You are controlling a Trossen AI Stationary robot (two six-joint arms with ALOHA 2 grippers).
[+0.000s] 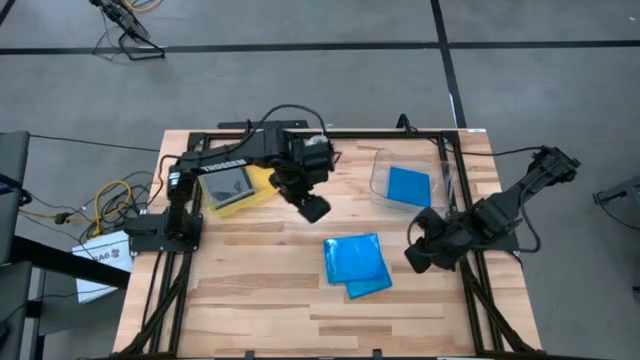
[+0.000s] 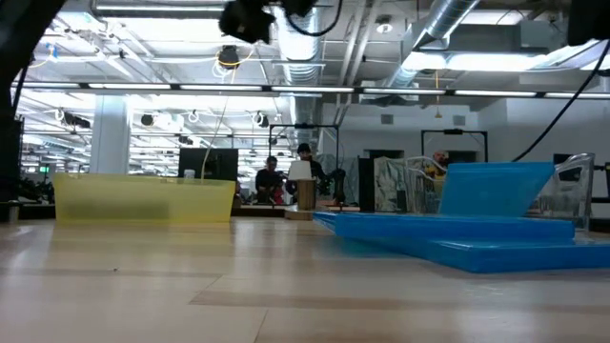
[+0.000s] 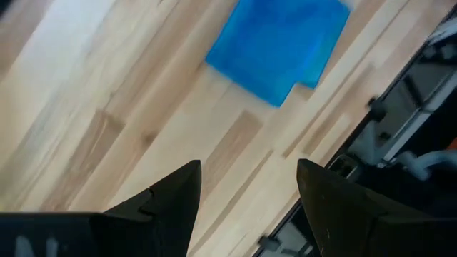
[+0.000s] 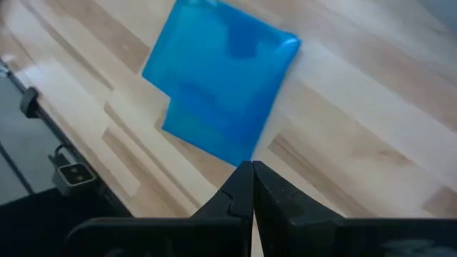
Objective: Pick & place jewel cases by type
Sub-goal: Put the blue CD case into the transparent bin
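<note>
Pale wooden planks make up the table [image 1: 260,300], which sits on a grey concrete floor. Two blue jewel cases [image 1: 356,265] lie stacked and slightly offset near the table's middle, toward the right side; the low view shows them flat on the wood. A third blue jewel case [image 1: 408,186] leans inside the clear bin [image 1: 378,178] at the far right. A grey jewel case [image 1: 228,185] seems to rest in the yellow tray [image 1: 262,180] at the far left, though the arm partly covers it. The left gripper [image 1: 313,208] hangs above the table between tray and bin, its fingers spread apart and empty. The right gripper [image 1: 418,255] moves above the right part of the table beside the stacked cases, fingers pressed together, holding nothing.
</note>
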